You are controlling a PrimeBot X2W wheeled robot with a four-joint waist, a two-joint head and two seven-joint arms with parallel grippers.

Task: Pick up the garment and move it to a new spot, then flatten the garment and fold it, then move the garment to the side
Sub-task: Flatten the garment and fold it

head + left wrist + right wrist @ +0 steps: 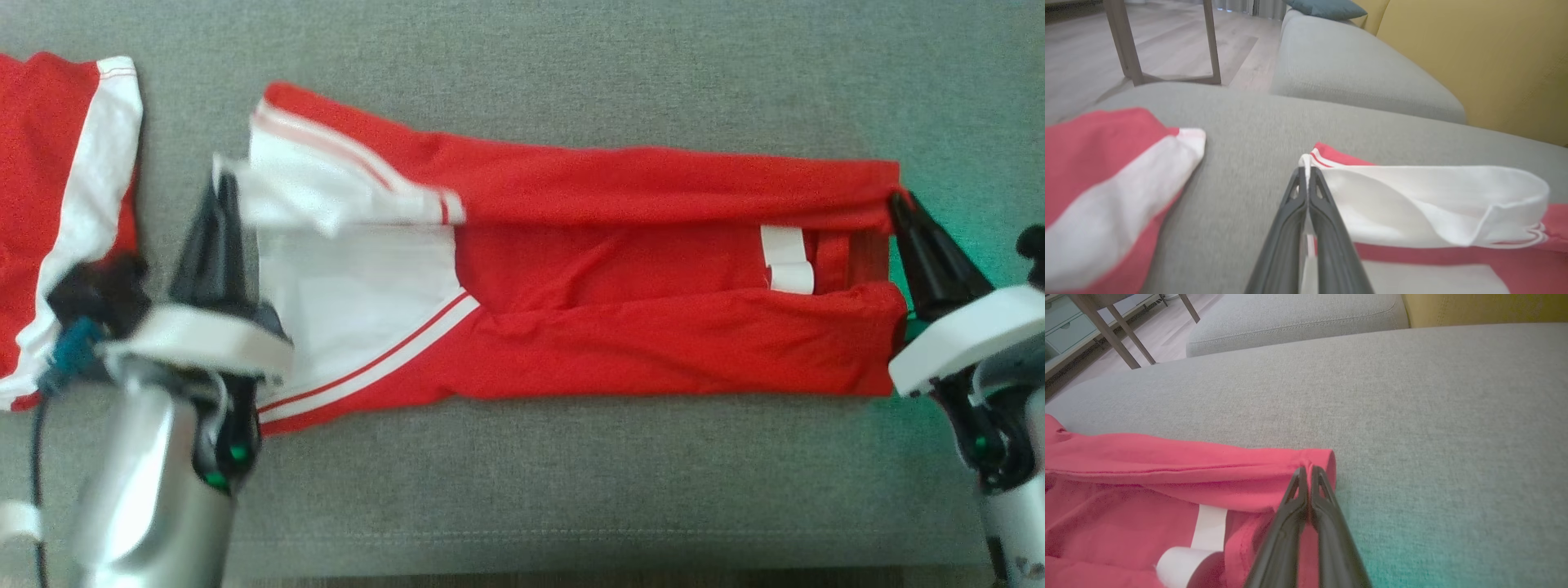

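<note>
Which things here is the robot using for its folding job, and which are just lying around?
Part of the job: long red and white garment, left end effector and right end effector pinching its ends.
Just lying about: second red and white garment, teal pillow, wooden table legs.

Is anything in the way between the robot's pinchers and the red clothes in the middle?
Nothing is. The left gripper is pinched shut on a white corner of the garment, the right gripper on its red end. Another red and white piece lies apart to the left.
</note>
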